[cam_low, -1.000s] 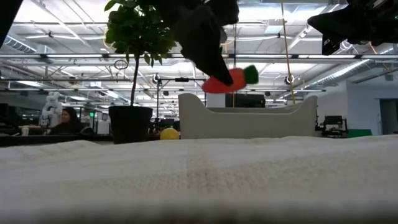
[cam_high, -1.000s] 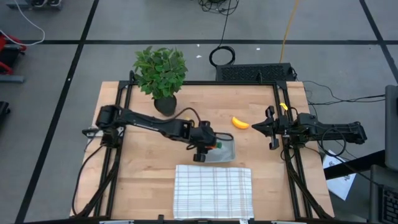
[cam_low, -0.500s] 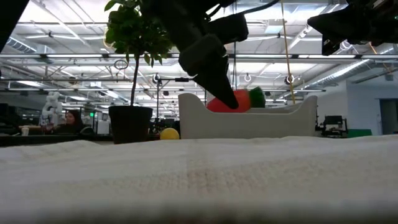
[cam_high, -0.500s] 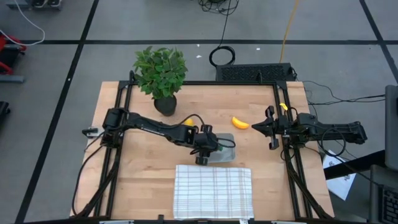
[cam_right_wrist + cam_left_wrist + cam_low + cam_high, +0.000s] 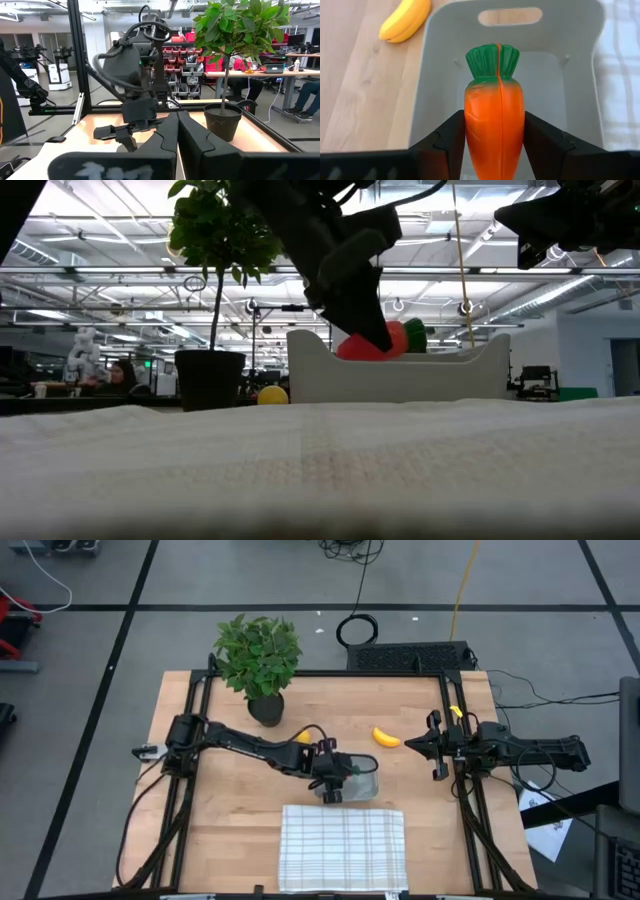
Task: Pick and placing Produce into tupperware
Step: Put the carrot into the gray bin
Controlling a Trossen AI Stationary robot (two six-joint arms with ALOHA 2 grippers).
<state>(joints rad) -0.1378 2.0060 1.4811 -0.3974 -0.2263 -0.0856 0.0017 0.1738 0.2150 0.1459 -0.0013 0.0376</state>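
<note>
Writing: no brand, label or lettering can be read on any of the things in view.
Left gripper (image 5: pixel 495 145): over the tupperware, its two dark fingers (image 5: pixel 445 142) clamped on the sides of the carrot.
Carrot (image 5: pixel 495 125): orange, green top pointing away from the wrist; in the low view it sits just above the container's rim.
Tupperware (image 5: pixel 366 783): grey-clear, on the desk (image 5: pixel 220 830) just behind the cloth; its inside is bare under the carrot in the left wrist view.
Banana (image 5: pixel 386 738): on the wood beside the tupperware, between it and the right arm, apart from both.
Lemon (image 5: pixel 272 394): low on the desk between the plant pot and the container; a spot of yellow shows by the left arm in the high view.
Right gripper (image 5: pixel 414 745): at the right edge of the desk, fingers closed together, holding nothing.
Cloth (image 5: pixel 342 846): white with grid stripes, at the near edge.
Potted plant (image 5: pixel 258 658): at the back left corner.
In the way: the left arm covers part of the container from above.
</note>
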